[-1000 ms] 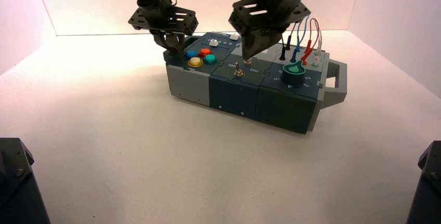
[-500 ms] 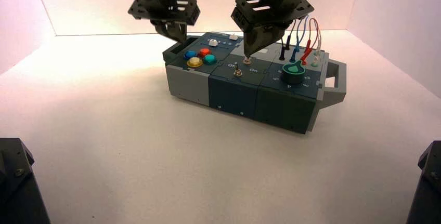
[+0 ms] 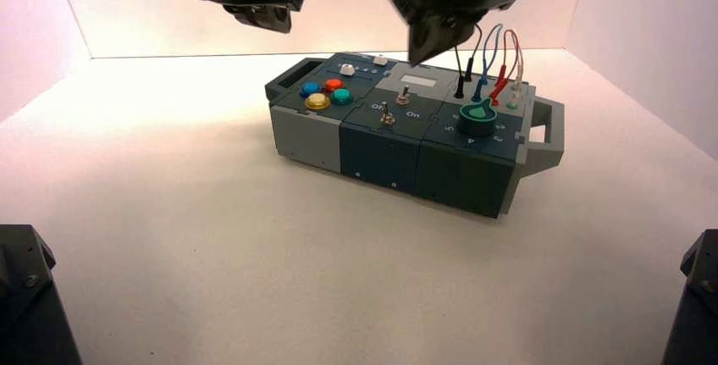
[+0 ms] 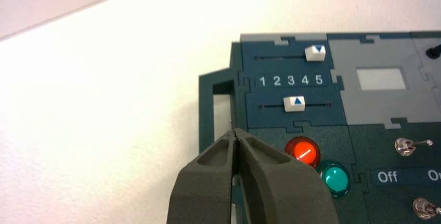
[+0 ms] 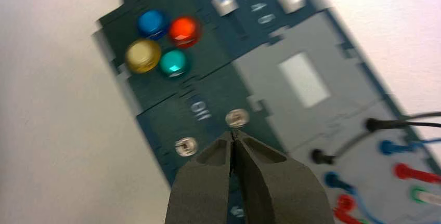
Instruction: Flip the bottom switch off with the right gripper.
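Observation:
The bottom switch (image 3: 387, 114) is the small silver toggle nearer the box's front edge. It also shows in the right wrist view (image 5: 186, 146) and at the edge of the left wrist view (image 4: 424, 208). Its twin toggle (image 3: 404, 94) stands just behind it. My right gripper (image 3: 423, 54) hangs shut and empty just above the box, behind the toggles. In its wrist view, its closed tips (image 5: 235, 133) sit over the twin toggle (image 5: 237, 118). My left gripper (image 3: 261, 19) is shut and raised above the box's left end (image 4: 236, 131).
The box (image 3: 381, 149) carries blue, red, yellow and teal buttons (image 3: 326, 94), two white sliders (image 4: 294, 103), a green knob (image 3: 478, 118) and plugged wires (image 3: 491, 77). Handles stick out at both ends. White walls enclose the table.
Both grippers have risen away from the box. The right gripper's tip was down at the twin toggle and is now just above it. The left gripper lifted from the left handle.

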Motion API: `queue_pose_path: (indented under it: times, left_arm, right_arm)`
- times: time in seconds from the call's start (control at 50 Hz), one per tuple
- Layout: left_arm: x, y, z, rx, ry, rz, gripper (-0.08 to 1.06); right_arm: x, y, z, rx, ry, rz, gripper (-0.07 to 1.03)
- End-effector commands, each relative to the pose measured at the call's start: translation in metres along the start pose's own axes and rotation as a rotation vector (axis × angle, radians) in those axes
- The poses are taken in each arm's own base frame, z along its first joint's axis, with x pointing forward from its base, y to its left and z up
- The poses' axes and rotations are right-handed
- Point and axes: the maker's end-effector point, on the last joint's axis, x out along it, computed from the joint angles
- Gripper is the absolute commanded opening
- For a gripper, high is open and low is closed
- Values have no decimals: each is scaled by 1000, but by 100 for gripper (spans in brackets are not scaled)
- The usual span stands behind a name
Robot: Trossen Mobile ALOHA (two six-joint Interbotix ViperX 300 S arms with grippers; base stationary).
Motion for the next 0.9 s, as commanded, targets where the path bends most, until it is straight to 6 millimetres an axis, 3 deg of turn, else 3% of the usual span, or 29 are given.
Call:
queue_pose_path:
  times: [0.02,0.3,0.46,0.64,0.9]
  left_arm:
    - [-14,3,18,5,-83,12,-3]
    - [-18,27,9,-35,-74,58,-3]
    - [-19,34,7,-47,-73,73,-3]
    - [-19,35,7,-43,-86,79,-3]
    - [-19,35,8,-41,-92,80,-3]
  right_arm:
    - [-17,-12,23,18,-78,-19,-2]
    - [-42,-56,35,71,-173,-106,-2]
    - [-50,-86,28,120,-250,-172,-2]
    - [-53,-99,22,151,-320,-206,-2]
    - [-52,-99,17,153,-325,-209,-2]
